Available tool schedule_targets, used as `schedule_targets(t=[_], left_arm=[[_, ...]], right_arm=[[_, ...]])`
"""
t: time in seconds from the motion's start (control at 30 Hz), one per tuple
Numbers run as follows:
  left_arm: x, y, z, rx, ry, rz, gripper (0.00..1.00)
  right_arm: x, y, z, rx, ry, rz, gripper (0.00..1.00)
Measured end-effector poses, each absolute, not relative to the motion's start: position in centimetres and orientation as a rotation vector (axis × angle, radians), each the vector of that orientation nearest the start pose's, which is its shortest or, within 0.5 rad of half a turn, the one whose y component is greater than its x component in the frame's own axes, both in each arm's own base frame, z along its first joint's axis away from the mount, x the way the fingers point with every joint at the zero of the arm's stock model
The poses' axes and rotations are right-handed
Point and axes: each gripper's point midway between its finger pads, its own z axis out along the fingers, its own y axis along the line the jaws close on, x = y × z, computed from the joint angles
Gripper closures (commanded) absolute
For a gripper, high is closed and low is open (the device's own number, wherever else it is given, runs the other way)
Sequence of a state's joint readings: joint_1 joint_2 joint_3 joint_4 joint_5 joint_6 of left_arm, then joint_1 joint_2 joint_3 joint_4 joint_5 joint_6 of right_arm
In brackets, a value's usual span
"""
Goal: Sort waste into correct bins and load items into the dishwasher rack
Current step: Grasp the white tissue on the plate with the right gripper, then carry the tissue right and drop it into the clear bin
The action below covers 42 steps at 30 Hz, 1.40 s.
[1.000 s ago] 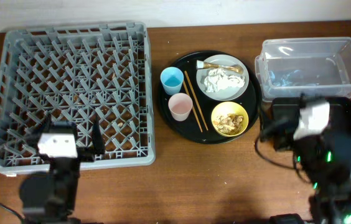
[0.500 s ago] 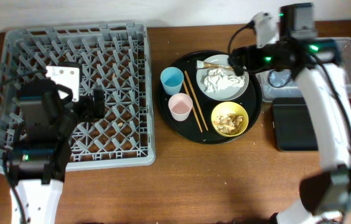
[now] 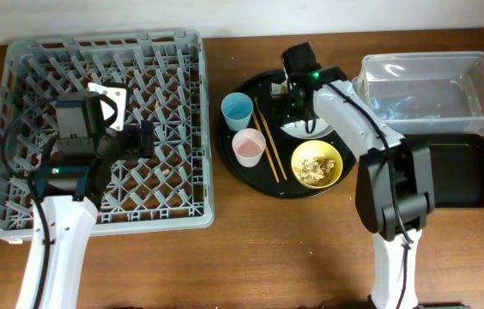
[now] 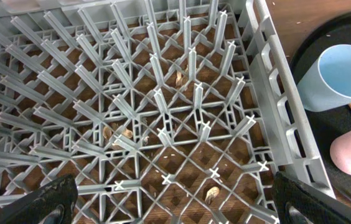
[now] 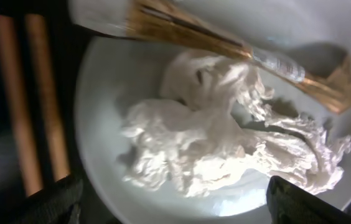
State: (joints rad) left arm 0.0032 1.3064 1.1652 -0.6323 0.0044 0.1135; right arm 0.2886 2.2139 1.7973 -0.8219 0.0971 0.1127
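Barely started, by my read. All on the round black tray (image 3: 242,180): plate (image 5: 101,93) w/ tissue (image 5: 213,149) & wrapper (image 5: 225,46), yellow bowl (image 3: 317,164) w/ scraps, blue cup (image 3: 237,109), pink cup (image 3: 248,147), chopsticks (image 3: 268,137). Rack (image 3: 19,86), left of the tray, holds no dishes. Clear tub (image 3: 426,64) & black bin (image 3: 456,172), right of it, hold neither tissue nor wrapper. Right end effector (image 5: 178,202) hangs released over the tissue. Left end effector (image 4: 182,202), also released, is over the rack.
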Motion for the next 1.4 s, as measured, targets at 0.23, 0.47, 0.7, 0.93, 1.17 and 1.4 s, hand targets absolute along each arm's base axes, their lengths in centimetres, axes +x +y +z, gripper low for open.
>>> schedule_targets(t=[0.23,0.47,0.7,0.93,1.17,1.4], left_arm=[[37.8,0.0,22.1,0.131,2.341,0.052,0.01],[37.8,0.0,22.1,0.131,2.341,0.052,0.01],[37.8,0.0,22.1,0.131,2.341,0.052,0.01],[37.8,0.0,22.1,0.131,2.342,0.052,0.01],[37.8,0.0,22.1,0.131,2.342,0.052,0.01],[37.8,0.0,22.1,0.131,2.341,0.052,0.01]], right_arm=[[50.6,10.6,4.4,-0.049,2.772,0.019,0.07],[50.7,8.6,1.3,0.027,2.830,0.057,0.51],[50.6,9.0,1.2,0.029,2.836,0.074,0.96],[48.6,8.7,3.0,0.033,2.935,0.054,0.96],[49.5,7.1,24.4,0.088,2.616,0.114,0.96],[48.9,-5.0,24.1,0.487,2.590,-0.027,0.96]])
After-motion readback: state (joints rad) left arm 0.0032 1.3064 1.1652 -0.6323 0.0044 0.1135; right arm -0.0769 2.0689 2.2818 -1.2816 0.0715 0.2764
